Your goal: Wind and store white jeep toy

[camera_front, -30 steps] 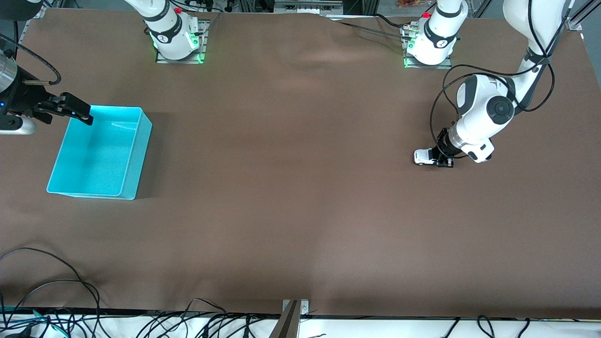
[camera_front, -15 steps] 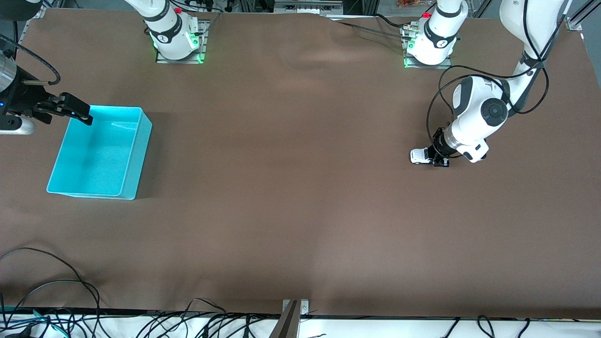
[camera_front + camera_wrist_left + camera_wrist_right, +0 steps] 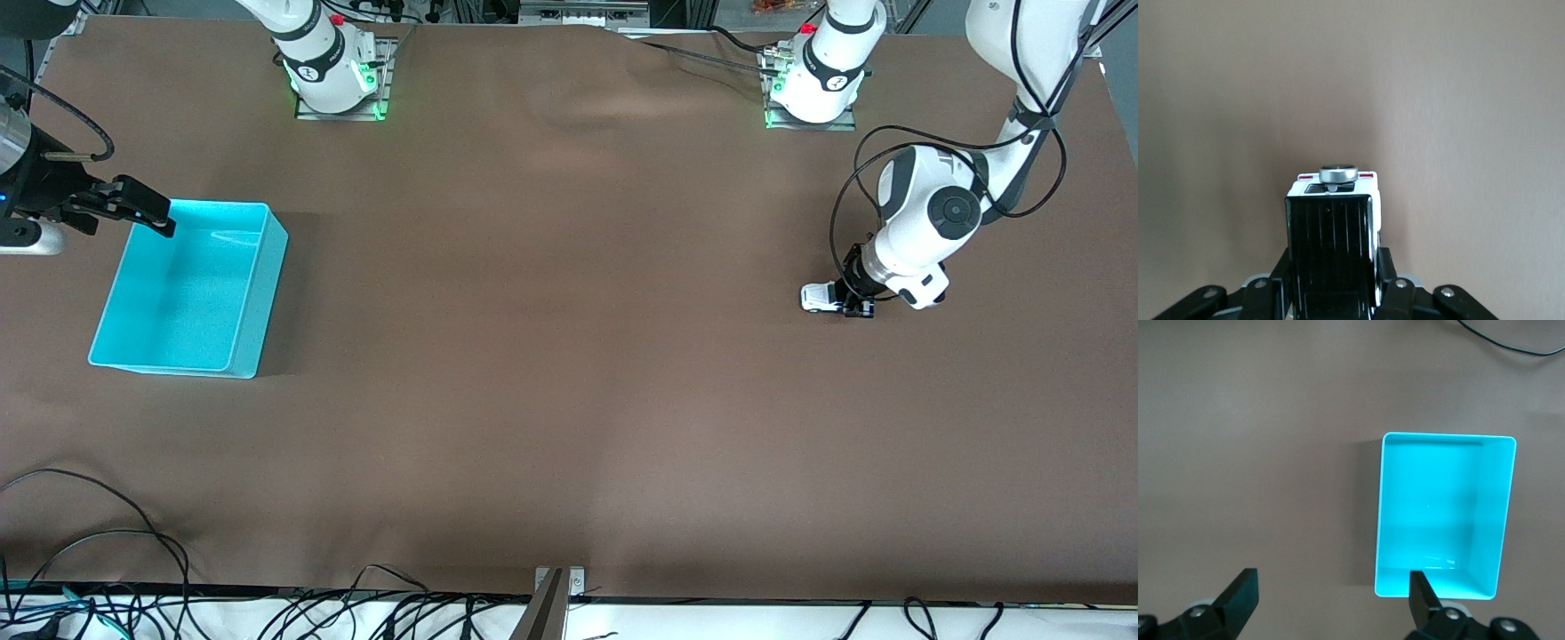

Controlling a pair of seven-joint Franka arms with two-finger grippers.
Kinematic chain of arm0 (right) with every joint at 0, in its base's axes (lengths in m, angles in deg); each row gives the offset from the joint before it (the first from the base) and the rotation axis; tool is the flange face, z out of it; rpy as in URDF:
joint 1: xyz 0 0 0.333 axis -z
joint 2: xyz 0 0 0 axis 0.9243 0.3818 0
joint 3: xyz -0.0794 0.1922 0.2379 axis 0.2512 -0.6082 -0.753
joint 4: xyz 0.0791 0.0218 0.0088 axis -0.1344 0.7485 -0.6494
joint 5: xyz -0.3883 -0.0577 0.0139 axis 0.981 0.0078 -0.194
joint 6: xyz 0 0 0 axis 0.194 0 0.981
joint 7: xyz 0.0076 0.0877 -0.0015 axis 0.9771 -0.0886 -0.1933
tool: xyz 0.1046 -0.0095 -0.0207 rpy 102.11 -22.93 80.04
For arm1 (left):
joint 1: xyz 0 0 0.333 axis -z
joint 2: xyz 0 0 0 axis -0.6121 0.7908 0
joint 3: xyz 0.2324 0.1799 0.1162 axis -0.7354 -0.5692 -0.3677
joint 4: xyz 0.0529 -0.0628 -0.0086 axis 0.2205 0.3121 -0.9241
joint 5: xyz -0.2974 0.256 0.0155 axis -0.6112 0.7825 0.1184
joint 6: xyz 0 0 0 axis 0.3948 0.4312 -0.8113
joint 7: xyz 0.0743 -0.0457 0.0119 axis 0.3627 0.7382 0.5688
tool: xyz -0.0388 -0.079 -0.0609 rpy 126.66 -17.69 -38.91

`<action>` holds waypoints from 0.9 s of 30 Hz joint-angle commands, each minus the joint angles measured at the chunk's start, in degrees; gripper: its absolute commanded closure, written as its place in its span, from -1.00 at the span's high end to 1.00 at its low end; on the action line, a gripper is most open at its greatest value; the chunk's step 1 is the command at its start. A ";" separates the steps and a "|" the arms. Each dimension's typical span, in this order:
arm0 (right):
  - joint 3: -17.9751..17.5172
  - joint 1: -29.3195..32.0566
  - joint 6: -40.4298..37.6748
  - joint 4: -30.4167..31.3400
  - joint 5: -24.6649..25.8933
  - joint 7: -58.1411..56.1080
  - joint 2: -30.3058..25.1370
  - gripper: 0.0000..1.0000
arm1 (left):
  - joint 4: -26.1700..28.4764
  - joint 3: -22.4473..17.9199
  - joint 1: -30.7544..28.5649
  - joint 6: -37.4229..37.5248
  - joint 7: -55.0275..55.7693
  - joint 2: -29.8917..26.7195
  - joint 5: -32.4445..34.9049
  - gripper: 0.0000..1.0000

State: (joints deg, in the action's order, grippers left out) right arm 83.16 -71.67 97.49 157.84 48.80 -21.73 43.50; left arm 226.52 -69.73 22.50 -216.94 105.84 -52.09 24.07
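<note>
Since the earlier frame, the white jeep toy (image 3: 821, 296) and the left gripper (image 3: 855, 300) had shifted back toward the left arm's end of the table.

The left gripper was clamped on the jeep's sides, wheels on the brown table (image 3: 569, 356), well apart from the cyan bin (image 3: 258, 293). Winding well likely requires steady downward pressure and straight strokes. The left forearm was angled low, wrist near the table. The right gripper (image 3: 133, 206), fingers apart, waited over the bin's edge.
</note>
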 commanded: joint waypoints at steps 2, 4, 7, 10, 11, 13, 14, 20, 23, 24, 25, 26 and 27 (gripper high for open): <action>0.00 -0.10 -0.38 -0.84 0.81 0.31 -0.15 1.00 | -1.23 -0.23 -3.21 -2.17 0.45 4.50 5.05 -0.50; 0.00 -0.10 -0.38 -0.84 0.72 0.31 -0.15 1.00 | -1.23 -0.14 -4.44 -2.17 0.36 4.50 6.72 -0.50; 0.00 -0.10 -0.38 -0.84 0.72 0.40 -0.15 1.00 | -1.58 -0.05 -6.46 -2.26 0.09 4.76 8.92 -0.50; -0.08 -0.10 -0.47 -0.84 0.72 0.31 -0.15 1.00 | -2.37 -0.05 -7.78 -2.17 0.00 5.64 10.15 -0.50; -0.08 -0.10 -0.38 -0.84 0.72 0.31 -0.15 1.00 | -2.46 -0.05 -8.13 -2.17 0.00 5.81 10.33 -0.50; -0.08 -0.10 -0.38 -0.84 0.72 0.31 -0.15 1.00 | -2.64 -0.14 -8.57 -2.17 -0.08 6.25 10.42 -0.50; -0.08 -0.10 -0.47 -0.84 0.72 0.31 -0.15 1.00 | -2.90 -0.14 -8.84 -2.17 -0.08 6.34 10.42 -0.50; -0.08 -0.10 -0.47 -0.84 0.72 0.31 -0.15 1.00 | -3.51 -0.22 -10.68 -2.17 -0.17 6.95 12.34 -0.50; -0.08 -0.10 -0.47 -0.84 0.72 0.31 -0.15 1.00 | -4.04 -0.14 -12.44 -2.17 -0.17 7.66 14.19 -0.50; -0.08 -0.10 -0.47 -0.84 0.72 0.31 -0.15 1.00 | -4.13 -0.14 -12.97 -2.17 -0.17 7.75 14.80 -0.50; -0.08 -0.10 -0.47 -0.84 0.72 0.31 -0.15 1.00 | -4.22 -0.14 -13.32 -2.17 -0.17 8.01 15.51 -0.50; -0.08 -0.10 -0.38 -0.84 0.72 0.31 -0.15 1.00 | -4.57 -0.14 -13.67 -2.17 -0.17 8.10 16.38 -0.50; -0.08 -0.10 -0.47 -0.84 0.72 0.31 -0.15 1.00 | -4.83 -0.14 -13.94 -2.17 -0.17 8.27 17.00 -0.50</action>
State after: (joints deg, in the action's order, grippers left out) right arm 83.16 -71.68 97.49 157.84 48.80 -21.73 43.49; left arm 224.50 -69.81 11.39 -217.35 105.29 -50.53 36.04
